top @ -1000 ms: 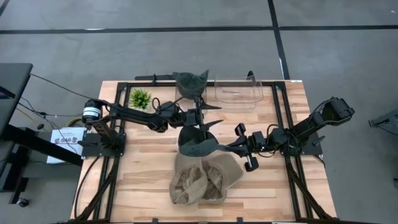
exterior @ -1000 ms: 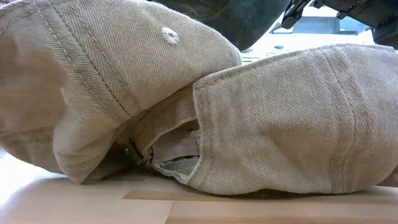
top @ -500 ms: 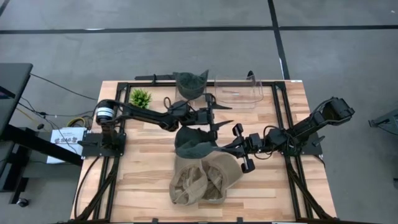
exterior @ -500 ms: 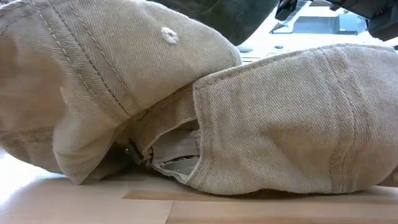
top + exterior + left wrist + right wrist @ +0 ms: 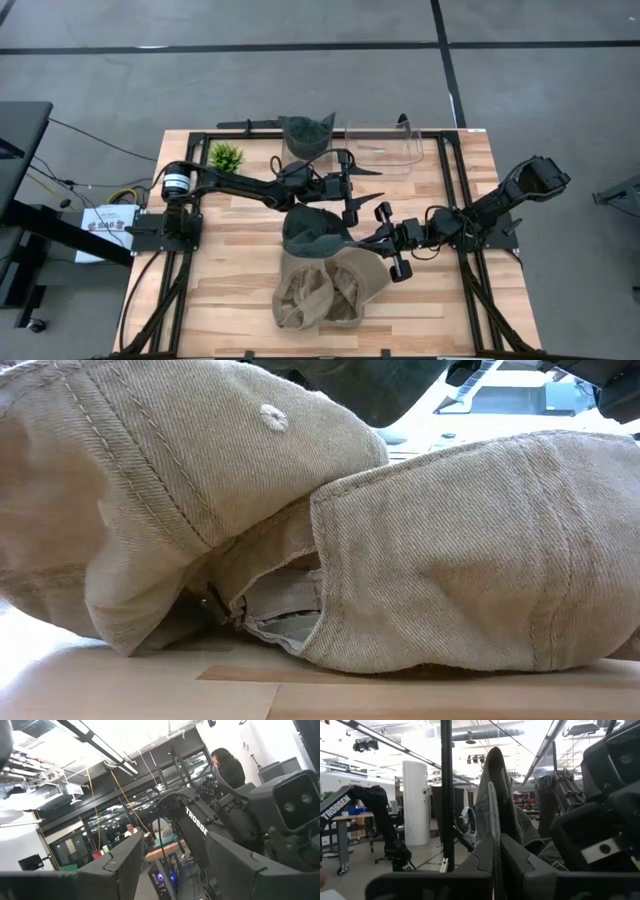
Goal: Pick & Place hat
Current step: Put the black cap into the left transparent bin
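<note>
Right hand (image 5: 362, 238) pinches dark green fabric hat (image 5: 315, 231) above tan caps (image 5: 330, 285); left hand (image 5: 362, 198) spread w/ nothing, mid-bench

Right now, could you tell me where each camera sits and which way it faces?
High view: overhead, looking down on the table, both arms, green hat, tan hats.
Low view: table height, filled by tan hats.
Left wrist view: past the open left gripper into the room.
Right wrist view: right gripper shut on the green hat.
Shared: the green hat in high and right wrist views.
</note>
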